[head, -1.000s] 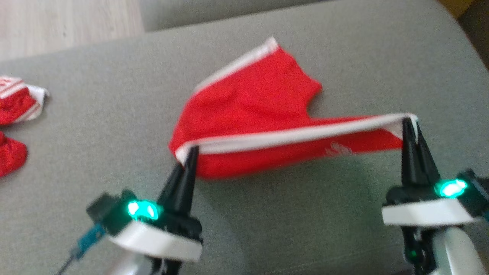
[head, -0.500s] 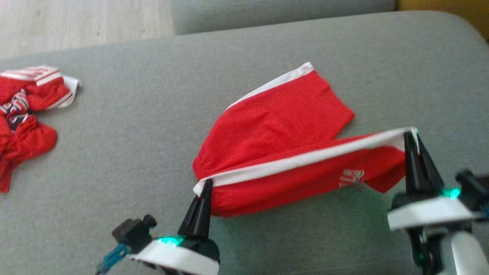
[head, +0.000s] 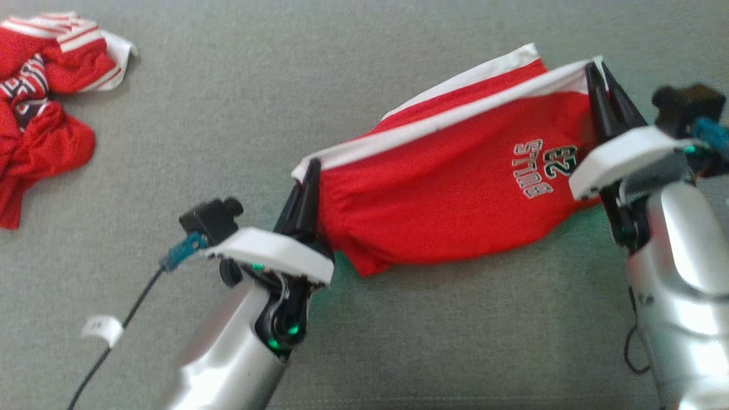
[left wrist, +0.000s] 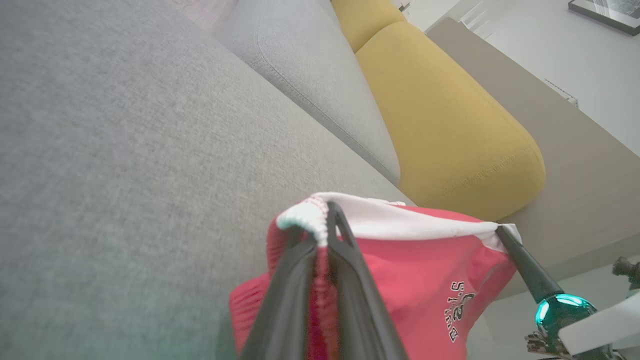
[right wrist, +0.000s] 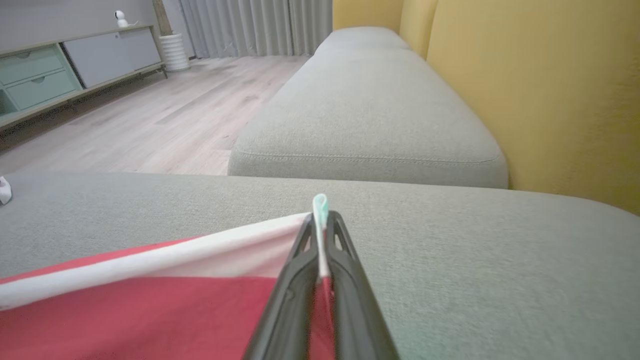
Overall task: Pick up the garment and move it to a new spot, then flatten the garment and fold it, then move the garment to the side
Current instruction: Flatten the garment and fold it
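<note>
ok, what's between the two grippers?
The red garment, stretched from left gripper to right gripper, both shut on its white edge; head view shows it.

- The crumpled red-and-white striped cloth heap (head: 40,108) runs off the head view's left edge.
- The red mesh shorts with a white side stripe are doubled over, so the rear layer is mostly hidden. Both wrist views cut them off at the bottom edge.
- A small white object (right wrist: 4,190) at the right wrist view's left edge is too cropped to identify.
</note>
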You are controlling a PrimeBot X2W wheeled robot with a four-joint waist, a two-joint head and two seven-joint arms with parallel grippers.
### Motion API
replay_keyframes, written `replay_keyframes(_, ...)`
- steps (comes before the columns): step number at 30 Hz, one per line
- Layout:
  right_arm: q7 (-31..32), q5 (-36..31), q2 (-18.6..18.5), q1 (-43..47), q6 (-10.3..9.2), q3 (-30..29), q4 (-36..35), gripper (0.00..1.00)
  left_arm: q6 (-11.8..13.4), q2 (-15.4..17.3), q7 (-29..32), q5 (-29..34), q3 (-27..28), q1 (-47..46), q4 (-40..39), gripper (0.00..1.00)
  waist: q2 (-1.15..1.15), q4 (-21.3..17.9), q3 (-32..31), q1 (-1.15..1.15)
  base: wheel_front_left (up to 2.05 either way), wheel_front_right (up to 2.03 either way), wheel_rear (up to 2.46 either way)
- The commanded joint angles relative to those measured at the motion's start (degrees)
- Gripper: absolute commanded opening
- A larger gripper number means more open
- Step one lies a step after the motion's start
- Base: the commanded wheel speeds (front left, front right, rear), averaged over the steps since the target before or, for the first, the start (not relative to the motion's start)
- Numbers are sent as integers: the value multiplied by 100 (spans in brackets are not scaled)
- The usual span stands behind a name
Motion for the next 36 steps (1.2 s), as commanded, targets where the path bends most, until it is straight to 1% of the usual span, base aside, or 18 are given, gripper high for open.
replay_keyframes(1,-40,20,-66,-336,37,143,91,0,-17,5,-23,-51,245,-290,37,0,0,148,209,-2,0,0,0)
replay_keyframes(5,-102,120,-106,-943,37,276,915,0,-55,-74,-11,-182,196,-636,458,0,0,243,338,-2,0,0,0)
replay_keyframes(11,-172,232,-126,-1614,37,430,2015,0,6,-123,-16,-311,-39,-993,885,0,0,337,410,-2,0,0,0)
replay_keyframes(12,-218,228,-141,-1703,37,459,2165,14,11,-126,-20,-335,-89,-1026,916,0,0,351,412,-2,0,0,0)
replay_keyframes(13,-269,219,-155,-1785,37,491,2305,40,25,-128,-14,-367,-139,-1047,943,0,0,366,408,-2,0,0,0)
replay_keyframes(14,-320,219,-162,-1858,37,528,2438,86,51,-129,0,-409,-195,-1060,960,0,0,379,403,-2,0,0,0)
replay_keyframes(15,-364,219,-171,-1925,37,575,2568,100,80,-129,28,-433,-267,-1070,972,0,0,393,394,-2,0,0,0)
replay_keyframes(16,-417,218,-183,-1984,37,628,2680,100,107,-130,53,-445,-337,-1075,975,35,0,408,383,-2,0,0,0)
replay_keyframes(17,-472,225,-195,-2037,37,679,2792,100,135,-130,66,-461,-393,-1073,965,97,0,423,368,-2,0,0,0)
replay_keyframes(18,-520,230,-211,-2084,37,725,2904,100,174,-131,76,-461,-443,-1070,953,100,0,439,351,-2,0,0,0)
replay_keyframes(21,-669,276,-246,-2210,37,820,3192,100,270,-125,105,-342,-601,-1052,882,100,0,482,298,-2,0,0,0)
replay_keyframes(23,-769,329,-254,-2276,37,862,3352,100,330,-50,93,-242,-668,-1013,797,100,0,501,254,-2,0,0,0)
replay_keyframes(30,-951,606,-301,-2298,37,1083,3759,100,580,494,146,216,-987,-708,302,100,0,531,4,-2,0,0,0)
replay_keyframes(36,-937,896,-390,-2173,37,1345,3929,100,852,1000,155,435,-1065,-359,-286,100,0,506,-282,-2,0,0,0)
